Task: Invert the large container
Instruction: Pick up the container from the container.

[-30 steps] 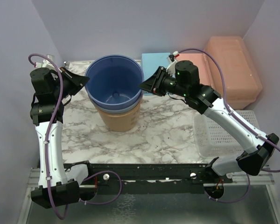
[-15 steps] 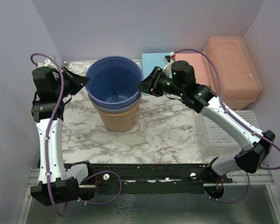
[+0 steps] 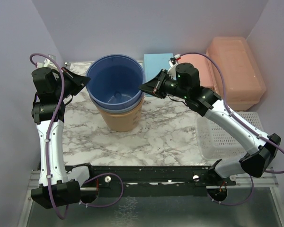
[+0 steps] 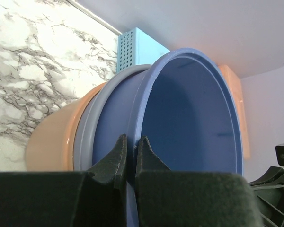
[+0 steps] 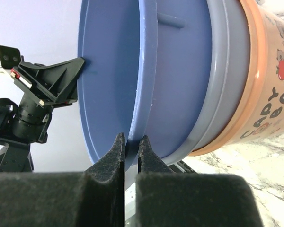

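The large container (image 3: 236,66), a blue bucket, is seen left of the middle of the table (image 3: 161,137), standing right way up. It is held at the rim by both arms.

The left fingers (image 4: 118,158) are clenched on the rim of the blue bucket (image 4: 194,118), one finger outside the wall and one inside (the rim is pinched between them). From above, the left fingers (image 3: 83,81) are found at the left side of the blue bucket (image 3: 116,82).

The right fingers (image 5: 117,151) are clamped on the rim of the same blue bucket (image 5: 113,71) at the opposite side; from above, the right fingers (image 3: 146,87) are placed at its right edge.

The blue bucket is nested in a grey bucket (image 5: 222,85), which is nested in an orange bucket (image 3: 120,120) standing on the table.

A light blue box (image 3: 157,64) is set behind the buckets, and a pale perforated basket (image 3: 217,137) lies at the right, nearer than the peach-orange lidded box.
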{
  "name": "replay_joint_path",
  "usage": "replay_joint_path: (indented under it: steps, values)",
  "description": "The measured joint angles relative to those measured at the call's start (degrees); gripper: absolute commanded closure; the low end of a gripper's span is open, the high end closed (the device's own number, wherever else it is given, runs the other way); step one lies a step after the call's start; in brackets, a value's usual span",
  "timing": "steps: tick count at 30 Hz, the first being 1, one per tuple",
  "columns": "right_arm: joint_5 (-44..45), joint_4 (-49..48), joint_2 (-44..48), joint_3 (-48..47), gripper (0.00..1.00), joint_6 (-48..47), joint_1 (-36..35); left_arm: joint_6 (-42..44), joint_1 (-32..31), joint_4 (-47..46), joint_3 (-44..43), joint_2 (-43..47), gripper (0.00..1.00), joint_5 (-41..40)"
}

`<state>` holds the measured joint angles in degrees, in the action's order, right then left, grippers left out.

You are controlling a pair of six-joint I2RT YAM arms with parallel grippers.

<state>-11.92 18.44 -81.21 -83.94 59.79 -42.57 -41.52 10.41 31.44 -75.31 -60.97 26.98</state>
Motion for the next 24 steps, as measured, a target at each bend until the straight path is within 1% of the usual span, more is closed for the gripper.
replay_joint_path:
  steps: [3, 4, 7, 9, 11, 12, 15, 18, 22, 24]
  values:
    - [0.07, -0.74, 0.44, 0.24, 0.99, 0.24, 0.0, -0.04, 0.0, -0.57, -0.07, 0.04, 1.0, 0.02]
    - [0.07, -0.87, 0.55, 0.24, 1.0, 0.24, 0.0, -0.09, 0.0, -0.59, -0.15, 0.07, 0.97, 0.04]
    - [0.04, -1.07, 0.85, 0.24, 0.99, 0.24, 0.0, -0.39, -0.02, -0.76, -0.35, 0.07, 0.94, 0.11]
    - [0.07, -1.29, 1.05, 0.26, 0.99, 0.26, 0.0, -0.5, -0.04, -0.94, -0.46, 0.07, 0.88, 0.15]
    - [0.09, -1.57, 1.25, 0.35, 1.0, 0.28, 0.0, -0.63, -0.04, -1.01, -0.55, 0.11, 0.87, 0.15]
    - [0.15, -1.68, 1.31, 0.37, 1.0, 0.35, 0.0, -0.74, -0.04, -1.11, -0.59, 0.11, 0.84, 0.15]
    - [0.26, -1.88, 1.38, 0.37, 0.99, 0.48, 0.0, -0.66, -0.04, -1.49, -0.79, 0.11, 0.7, 0.17]
    - [0.26, -2.01, 1.38, 0.39, 1.0, 0.81, -0.02, -0.09, -0.07, -2.21, -0.92, 0.11, 0.62, 0.96]
    - [0.24, -2.97, 1.51, 1.07, 0.99, 1.31, -0.02, 2.1, -0.07, -1.9, -1.09, -0.09, 0.59, 2.19]
    - [0.24, -3.41, 1.6, 1.68, 0.99, 1.46, -0.02, 4.72, -0.11, 0.04, -1.95, -0.66, 0.58, 2.32]
